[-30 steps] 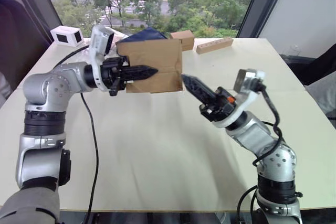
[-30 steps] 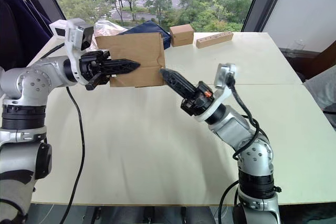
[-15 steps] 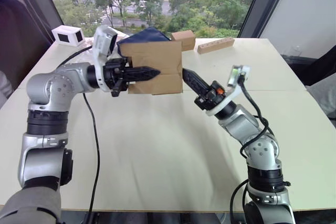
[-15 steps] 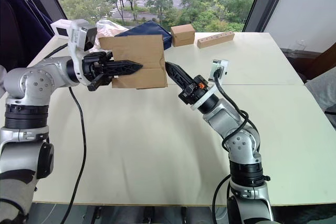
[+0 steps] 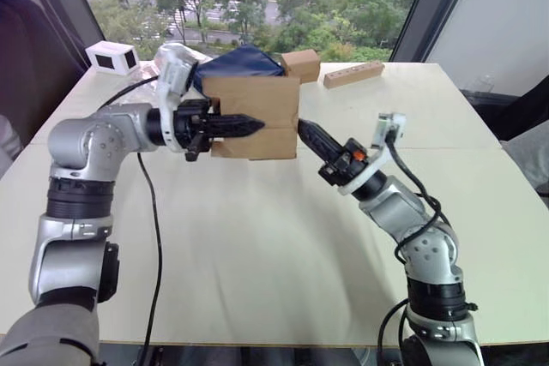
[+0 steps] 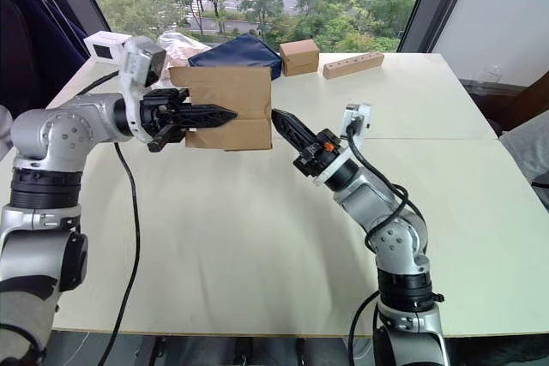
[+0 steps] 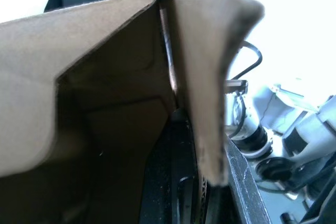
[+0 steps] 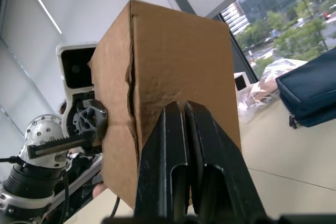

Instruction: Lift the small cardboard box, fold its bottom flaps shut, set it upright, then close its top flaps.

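I've got the white table in front of me with the small cardboard box held up off it, well clear of the surface, out over the far-middle part. The left gripper is clamped on the box's near wall, one black finger lying across the outside face; the left wrist view looks into the carton's open interior with a finger down inside, so I read that as a pinch on the wall. The right gripper has its fingers pressed together, holding nothing, tip touching the box's right side about midway up; the right wrist view shows the closed fingers right up against the brown face. Progress, my read: lift done, bottom-flap fold is the step in hand, with the right tip acting as a pusher. I can't tell from here whether any bottom flap is fully shut. Still to do: finish the bottom, stand the box upright on the table, fold the top flaps. Background: a dark blue bag, a chunkier cardboard cube, a wooden block with holes, and a small white device along the far edge.
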Robot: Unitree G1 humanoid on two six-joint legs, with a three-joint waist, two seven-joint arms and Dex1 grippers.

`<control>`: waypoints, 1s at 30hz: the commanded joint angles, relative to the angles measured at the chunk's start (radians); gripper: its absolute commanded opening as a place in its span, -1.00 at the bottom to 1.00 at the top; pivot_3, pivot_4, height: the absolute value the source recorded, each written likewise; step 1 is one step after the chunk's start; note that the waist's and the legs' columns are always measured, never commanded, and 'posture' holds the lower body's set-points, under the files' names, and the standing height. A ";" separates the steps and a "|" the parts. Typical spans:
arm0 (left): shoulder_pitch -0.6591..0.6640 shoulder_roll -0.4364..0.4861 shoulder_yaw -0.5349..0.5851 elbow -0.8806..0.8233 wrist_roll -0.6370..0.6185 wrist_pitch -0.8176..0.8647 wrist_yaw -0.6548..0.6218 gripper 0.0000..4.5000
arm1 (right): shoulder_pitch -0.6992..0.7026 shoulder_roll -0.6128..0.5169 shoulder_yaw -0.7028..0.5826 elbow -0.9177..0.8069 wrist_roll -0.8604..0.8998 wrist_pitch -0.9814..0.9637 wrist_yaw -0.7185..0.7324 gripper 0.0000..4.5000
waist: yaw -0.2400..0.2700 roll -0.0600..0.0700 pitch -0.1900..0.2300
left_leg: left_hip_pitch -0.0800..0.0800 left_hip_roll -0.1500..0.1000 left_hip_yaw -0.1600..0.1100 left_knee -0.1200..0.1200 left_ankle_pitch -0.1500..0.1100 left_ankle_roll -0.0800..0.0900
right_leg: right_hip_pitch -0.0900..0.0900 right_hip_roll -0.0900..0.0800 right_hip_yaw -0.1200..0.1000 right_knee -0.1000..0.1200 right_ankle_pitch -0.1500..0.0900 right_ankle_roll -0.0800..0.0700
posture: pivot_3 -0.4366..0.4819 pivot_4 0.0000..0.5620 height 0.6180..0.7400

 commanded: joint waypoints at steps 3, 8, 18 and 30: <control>-0.156 0.148 -0.283 0.001 0.215 -0.126 -0.281 -1.00 | 0.136 -0.195 -0.142 -0.101 0.065 0.067 0.054 -0.96 | -0.002 0.000 0.000 | 0.000 0.000 0.000 0.000 0.000 0.000 | 0.000 0.001 0.000 -0.001 0.000 0.000 | -0.05 -0.47 1.00; -0.300 0.156 -0.578 0.065 0.423 -0.317 -0.325 -1.00 | 0.308 -0.442 -0.160 -0.186 -0.088 0.087 0.157 -0.96 | 0.002 0.001 0.000 | 0.000 0.000 0.000 0.000 0.000 0.000 | 0.001 0.002 0.000 -0.001 -0.001 0.000 | -0.05 -0.47 1.00; -0.375 0.082 -0.873 -0.067 0.555 -0.173 -0.325 -1.00 | 0.440 -0.489 -0.097 -0.322 -0.268 0.051 0.120 -0.96 | -0.003 0.000 0.001 | 0.000 0.001 0.000 0.000 -0.001 0.002 | 0.000 0.005 0.003 -0.001 -0.002 0.002 | -0.05 -0.47 1.00; -0.395 -0.031 -0.864 -0.028 0.618 -0.025 -0.323 0.12 | 0.459 -0.384 -0.028 -0.388 -0.327 0.058 0.029 -1.00 | -0.003 0.000 0.001 | 0.000 -0.002 -0.002 0.001 -0.001 0.002 | 0.002 0.003 0.003 -0.001 -0.003 0.003 | -0.05 -0.47 1.00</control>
